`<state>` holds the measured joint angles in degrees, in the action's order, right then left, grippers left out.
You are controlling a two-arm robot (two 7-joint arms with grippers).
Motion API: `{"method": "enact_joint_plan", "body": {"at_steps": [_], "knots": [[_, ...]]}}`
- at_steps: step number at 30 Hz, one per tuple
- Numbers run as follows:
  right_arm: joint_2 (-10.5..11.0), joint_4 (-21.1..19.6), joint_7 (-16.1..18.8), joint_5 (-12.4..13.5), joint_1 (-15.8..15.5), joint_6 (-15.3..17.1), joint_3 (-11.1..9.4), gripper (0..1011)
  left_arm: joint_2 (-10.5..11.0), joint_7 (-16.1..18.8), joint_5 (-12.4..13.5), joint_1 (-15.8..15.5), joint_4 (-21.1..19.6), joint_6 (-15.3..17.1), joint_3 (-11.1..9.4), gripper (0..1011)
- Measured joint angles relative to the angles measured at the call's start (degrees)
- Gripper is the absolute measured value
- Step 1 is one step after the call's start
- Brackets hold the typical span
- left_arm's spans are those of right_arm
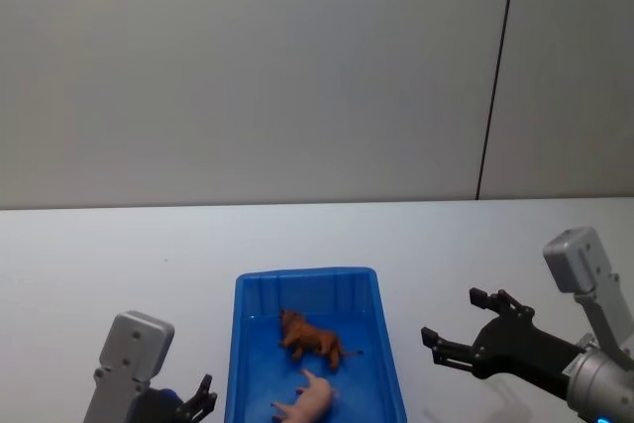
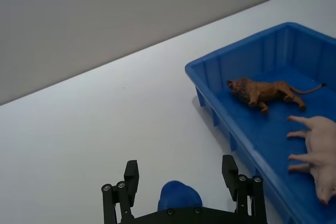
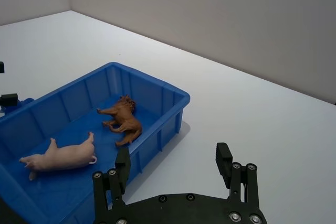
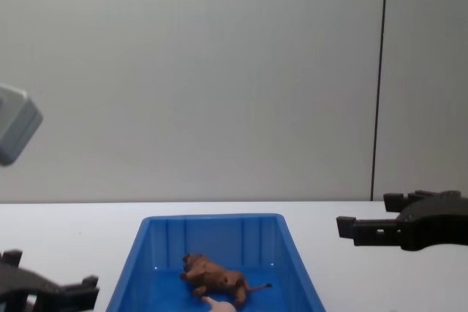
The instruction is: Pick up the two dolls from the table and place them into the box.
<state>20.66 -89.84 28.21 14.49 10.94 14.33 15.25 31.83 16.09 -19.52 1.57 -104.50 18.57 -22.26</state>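
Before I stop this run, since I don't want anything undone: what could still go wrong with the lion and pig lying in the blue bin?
1. The open left gripper sits close beside the left wall of the blue bin; a sideways retreat might shove the bin.
2. The open right gripper hovers off its right wall, same risk, though farther. The lion and pig lie loose inside and could slide.

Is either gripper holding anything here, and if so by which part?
Nothing is held. The left gripper and right gripper are both open and empty; the lion and pig lie in the box.
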Motion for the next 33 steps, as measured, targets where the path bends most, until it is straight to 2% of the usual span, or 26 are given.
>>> {"method": "enact_joint_plan", "body": {"at_steps": [11,21,33], "knots": [[0.0,0.0,0.0,0.0,0.0,0.0,0.0,1001,0.0,-2.0,-0.8,0.9,2.5,0.1,0.4,1000],[0.0,0.0,0.0,0.0,0.0,0.0,0.0,1001,-0.3,-3.3,-1.1,1.3,4.9,-1.0,0.9,979],[0.0,0.0,0.0,0.0,0.0,0.0,0.0,1001,-0.8,-5.6,-0.5,0.8,7.3,-3.0,1.6,646]]}}
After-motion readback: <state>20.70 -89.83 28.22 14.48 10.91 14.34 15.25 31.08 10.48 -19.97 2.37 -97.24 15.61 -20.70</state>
